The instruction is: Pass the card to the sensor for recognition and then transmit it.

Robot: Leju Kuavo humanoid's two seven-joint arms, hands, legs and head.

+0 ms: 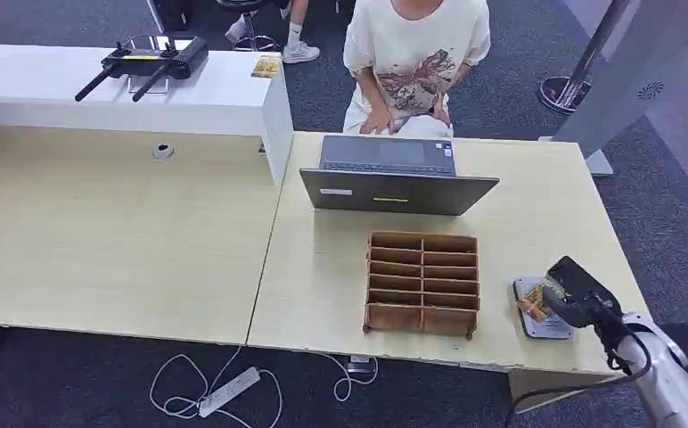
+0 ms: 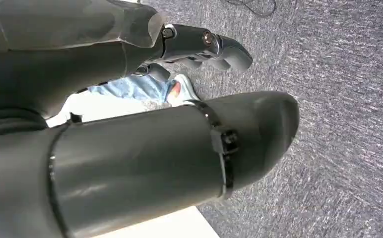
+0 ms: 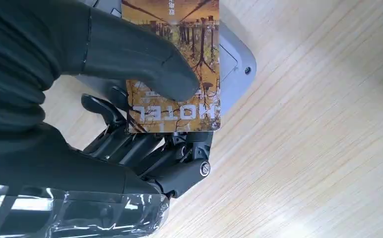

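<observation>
My right hand (image 1: 570, 292) rests at the right front of the wooden table, pinching a brown hotel card (image 1: 533, 301) between thumb and fingers. In the right wrist view the card (image 3: 179, 74), printed with trees and the word HOTEL, lies over the grey card sensor (image 3: 234, 64). The sensor (image 1: 550, 326) is a flat grey pad right of the wooden slotted card rack (image 1: 422, 283); the hand covers part of it. My left hand (image 2: 199, 44) hangs over grey carpet with its fingers open and nothing in them.
A grey laptop (image 1: 394, 174) stands behind the rack, with a person (image 1: 412, 62) seated beyond it. A white counter (image 1: 126, 89) carrying a black controller (image 1: 149, 58) sits at the far left. A power strip (image 1: 229, 390) lies on the floor in front.
</observation>
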